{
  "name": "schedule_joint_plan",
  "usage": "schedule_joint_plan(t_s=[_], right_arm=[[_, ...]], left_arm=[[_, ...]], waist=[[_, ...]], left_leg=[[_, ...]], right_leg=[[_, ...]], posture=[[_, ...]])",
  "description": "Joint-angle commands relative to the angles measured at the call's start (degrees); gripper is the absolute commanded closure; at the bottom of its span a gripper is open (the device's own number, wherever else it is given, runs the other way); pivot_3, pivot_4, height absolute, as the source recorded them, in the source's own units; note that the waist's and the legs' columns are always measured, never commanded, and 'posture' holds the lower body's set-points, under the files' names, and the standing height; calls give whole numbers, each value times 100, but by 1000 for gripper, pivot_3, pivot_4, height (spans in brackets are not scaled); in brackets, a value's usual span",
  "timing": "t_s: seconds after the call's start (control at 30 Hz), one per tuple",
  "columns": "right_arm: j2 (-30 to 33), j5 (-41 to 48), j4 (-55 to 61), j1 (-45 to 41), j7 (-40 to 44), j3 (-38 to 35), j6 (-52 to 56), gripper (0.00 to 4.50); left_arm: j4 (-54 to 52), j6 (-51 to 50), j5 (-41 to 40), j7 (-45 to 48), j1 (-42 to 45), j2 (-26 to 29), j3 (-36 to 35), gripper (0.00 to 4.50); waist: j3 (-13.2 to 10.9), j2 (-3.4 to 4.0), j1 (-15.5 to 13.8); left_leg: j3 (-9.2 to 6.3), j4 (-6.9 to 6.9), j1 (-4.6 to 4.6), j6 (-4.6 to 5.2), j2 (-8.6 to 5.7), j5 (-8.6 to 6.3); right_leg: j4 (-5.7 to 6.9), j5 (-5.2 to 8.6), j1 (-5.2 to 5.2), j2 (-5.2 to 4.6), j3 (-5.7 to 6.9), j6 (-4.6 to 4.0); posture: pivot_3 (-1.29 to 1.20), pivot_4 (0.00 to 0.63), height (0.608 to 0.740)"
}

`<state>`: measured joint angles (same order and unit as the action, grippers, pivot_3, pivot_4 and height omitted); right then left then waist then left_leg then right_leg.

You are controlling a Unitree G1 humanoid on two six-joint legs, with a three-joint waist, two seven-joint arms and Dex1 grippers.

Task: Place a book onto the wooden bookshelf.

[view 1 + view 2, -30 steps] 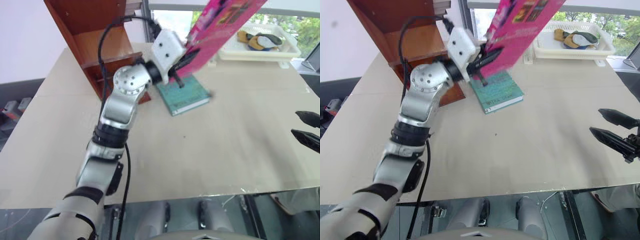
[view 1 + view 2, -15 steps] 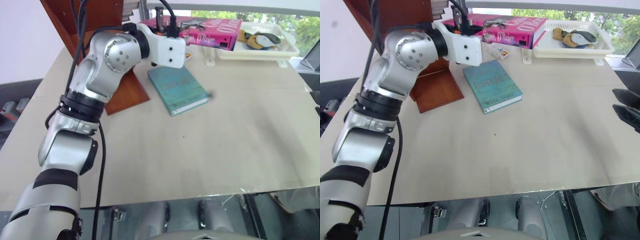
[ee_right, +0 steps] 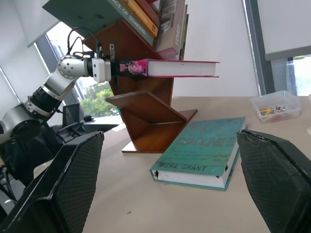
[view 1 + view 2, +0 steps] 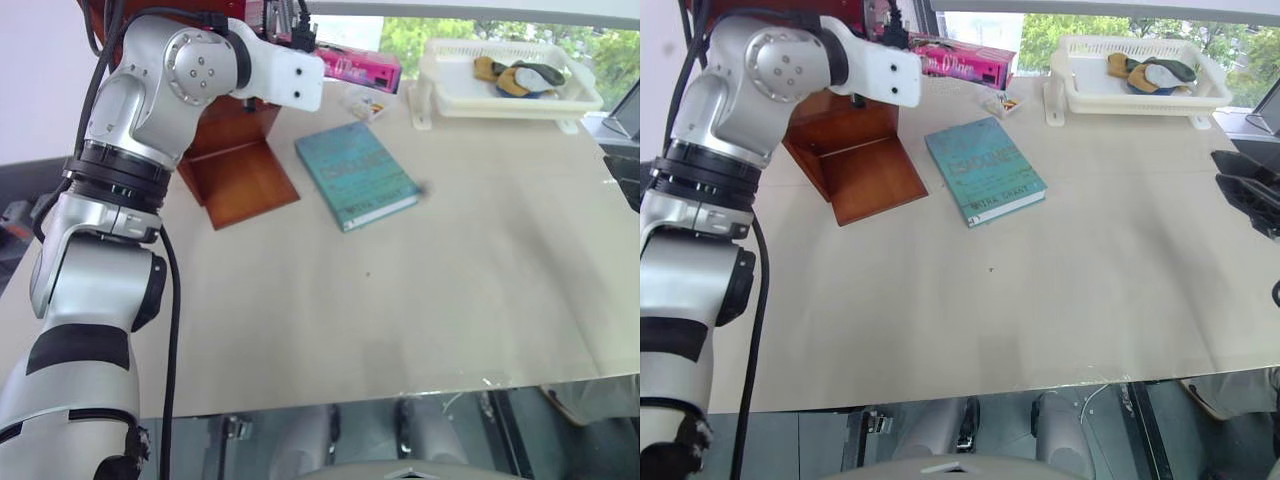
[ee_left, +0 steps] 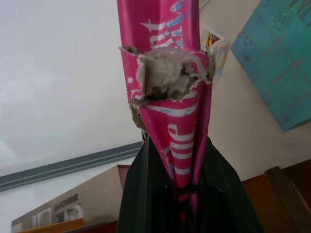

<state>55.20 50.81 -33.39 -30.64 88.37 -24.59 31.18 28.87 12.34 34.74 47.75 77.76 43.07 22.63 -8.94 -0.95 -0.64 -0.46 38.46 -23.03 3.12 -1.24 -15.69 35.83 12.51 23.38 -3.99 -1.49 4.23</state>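
Head view: left gripper (image 4: 318,52) clamped on the book (image 4: 362,68), held flat above the tabletop's (image 4: 420,300) far left corner beside the wooden bookshelf (image 4: 235,170).

Right wrist view: right gripper (image 3: 170,179) spread wide, empty.

Left wrist view: fingers (image 5: 138,189) pinching the spine; best kept level, slid in gently.

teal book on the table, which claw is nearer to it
Left. The left claw holds the pink book above and behind the teal book; the open right claw is off at the table's right edge.
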Motion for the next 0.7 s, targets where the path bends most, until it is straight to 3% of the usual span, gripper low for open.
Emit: schedule_joint_plan(t_s=[0.03, 0.43, 0.7], right_arm=[[181, 251, -13, -87, 413, -20, 19, 0], [316, 284, -330, -181, 413, 147, -222, 0], [362, 328, -397, -148, 413, 117, -317, 0]], left_arm=[[-219, -426, 108, 144, 253, 172, -238, 4488], [-765, -1522, 331, 537, -21, 311, -254, 4488], [-1435, -2292, 294, 656, -469, 52, -300, 4488]], waist=[[-1, 2, 12], [-4, 3, 235], [-4, 3, 209]], left_leg=[[0, -1, 0, 0, 0, 0], [10, -2, 1, 6, 7, -4], [11, 0, 1, 7, 6, -4]], right_leg=[[0, 0, 1, 0, 0, 0], [10, 0, 17, 6, -14, 1], [13, 0, 16, 3, -15, 0]], posture=[[0, 150, 740], [0, 150, 740], [0, 150, 740]])
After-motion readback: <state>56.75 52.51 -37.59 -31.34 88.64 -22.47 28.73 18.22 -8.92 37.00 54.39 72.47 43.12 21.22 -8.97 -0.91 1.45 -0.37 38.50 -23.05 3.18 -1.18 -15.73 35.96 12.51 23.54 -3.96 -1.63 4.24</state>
